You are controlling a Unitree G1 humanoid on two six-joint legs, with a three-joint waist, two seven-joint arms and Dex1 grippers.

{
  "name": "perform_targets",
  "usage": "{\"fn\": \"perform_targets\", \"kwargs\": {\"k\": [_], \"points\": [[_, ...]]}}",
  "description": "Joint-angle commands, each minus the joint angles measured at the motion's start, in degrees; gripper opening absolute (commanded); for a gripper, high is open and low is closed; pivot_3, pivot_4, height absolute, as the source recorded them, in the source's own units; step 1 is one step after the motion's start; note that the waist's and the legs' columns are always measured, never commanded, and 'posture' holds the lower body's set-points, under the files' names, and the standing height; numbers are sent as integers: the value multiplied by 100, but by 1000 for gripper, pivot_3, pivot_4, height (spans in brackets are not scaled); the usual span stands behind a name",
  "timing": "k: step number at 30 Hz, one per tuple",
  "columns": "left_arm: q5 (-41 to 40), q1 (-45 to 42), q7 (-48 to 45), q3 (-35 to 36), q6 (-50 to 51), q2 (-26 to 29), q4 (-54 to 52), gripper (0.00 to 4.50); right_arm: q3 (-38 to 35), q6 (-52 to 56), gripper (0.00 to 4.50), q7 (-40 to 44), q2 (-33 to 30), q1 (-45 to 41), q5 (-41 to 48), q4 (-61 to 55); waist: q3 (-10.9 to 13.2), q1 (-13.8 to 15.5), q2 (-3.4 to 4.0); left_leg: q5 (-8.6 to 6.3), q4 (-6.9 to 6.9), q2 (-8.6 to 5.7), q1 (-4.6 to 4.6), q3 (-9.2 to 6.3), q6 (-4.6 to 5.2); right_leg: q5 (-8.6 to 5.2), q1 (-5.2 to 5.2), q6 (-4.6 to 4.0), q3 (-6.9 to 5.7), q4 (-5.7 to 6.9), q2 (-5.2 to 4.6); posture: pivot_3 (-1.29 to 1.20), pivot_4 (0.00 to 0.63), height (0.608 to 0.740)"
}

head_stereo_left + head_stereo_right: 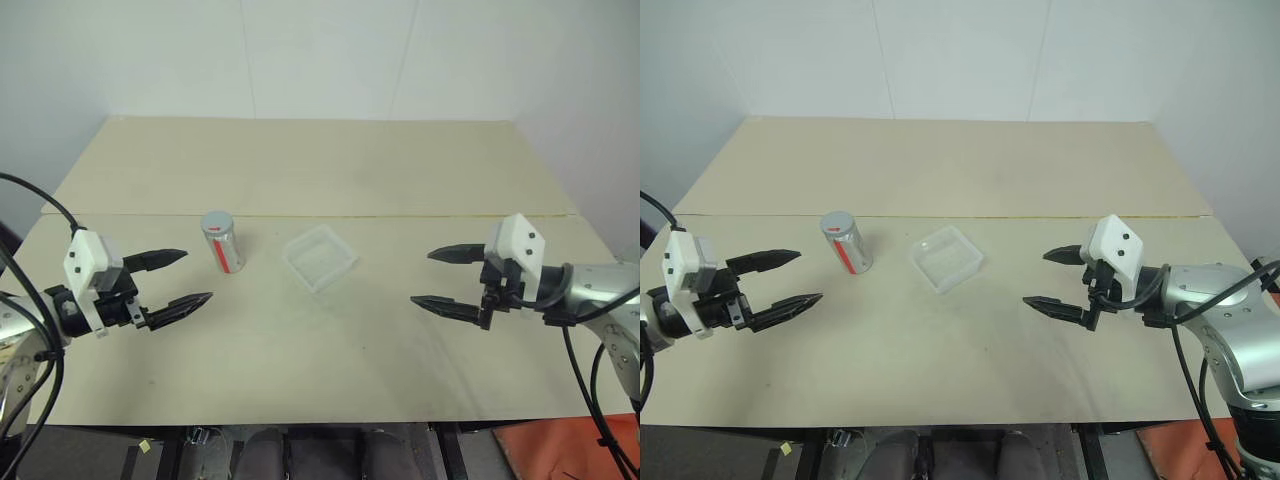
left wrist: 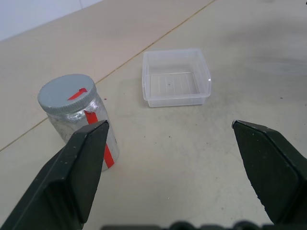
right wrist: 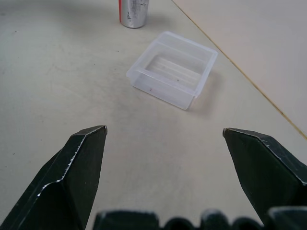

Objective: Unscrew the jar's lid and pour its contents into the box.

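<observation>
Table point(image 1: 300, 165) bare across top of frame. Left gripper point(image 1: 172, 283) at lower left, jaws held wide apart, nothing held. Right gripper point(image 1: 447, 280) at lower right, same. Box point(image 1: 319, 257) at middle, empty. Jar point(image 1: 222, 243) upright just left of box, lid point(image 1: 217, 222) on. Risks: jar knocked over if bumped by finger; contents spilled past small box if poured off-centre; light box pushed away.

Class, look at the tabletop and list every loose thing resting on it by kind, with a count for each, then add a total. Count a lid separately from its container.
jar: 1
lid (screwed on the jar): 1
box (clear plastic): 1
Total: 3
</observation>
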Motion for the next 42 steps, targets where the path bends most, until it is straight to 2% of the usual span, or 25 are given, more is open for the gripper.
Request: {"fn": "perform_targets", "kwargs": {"k": [1,10,14,19,26,32,42], "points": [[-25,-7,10,67,-74,5,-153,4465,-163,-153,4500,3,-40,-25,70,-129,0,0,0,0,0,0,0,0,0,0,0,0,0,0,0,0,150,740],[-28,10,47,92,-83,-23,-159,4465,-151,-164,4500,2,-27,-5,72,-137,0,0,0,0,0,0,0,0,0,0,0,0,0,0,0,0,150,740],[36,51,292,28,-120,-258,-161,4465,-92,-187,4500,-33,24,-36,53,-146,0,1,0,0,0,0,0,0,0,0,0,0,1,0,0,0,150,740],[230,226,1047,-76,-205,-934,-432,4465,48,-259,4500,-79,131,-142,0,-100,0,-2,0,0,1,0,0,-1,0,0,1,0,1,1,-1,0,150,740],[705,276,2900,-265,-2,-2089,-1101,4465,162,-333,4500,-112,203,-244,-17,-88,0,16,-2,0,1,4,2,-6,1,1,6,0,0,3,-7,0,150,740],[1273,-53,3841,-687,-169,-2701,-880,4465,317,-383,4500,-129,265,-421,-40,-72,0,15,-2,-2,1,-5,5,-11,3,2,14,0,-5,2,-7,0,150,740],[2116,-405,4790,-1327,-503,-3497,-500,4465,377,-374,4500,-165,306,-551,-21,-141,0,12,-3,-2,2,-8,3,-13,4,2,14,1,-5,0,-7,0,150,740]]}}
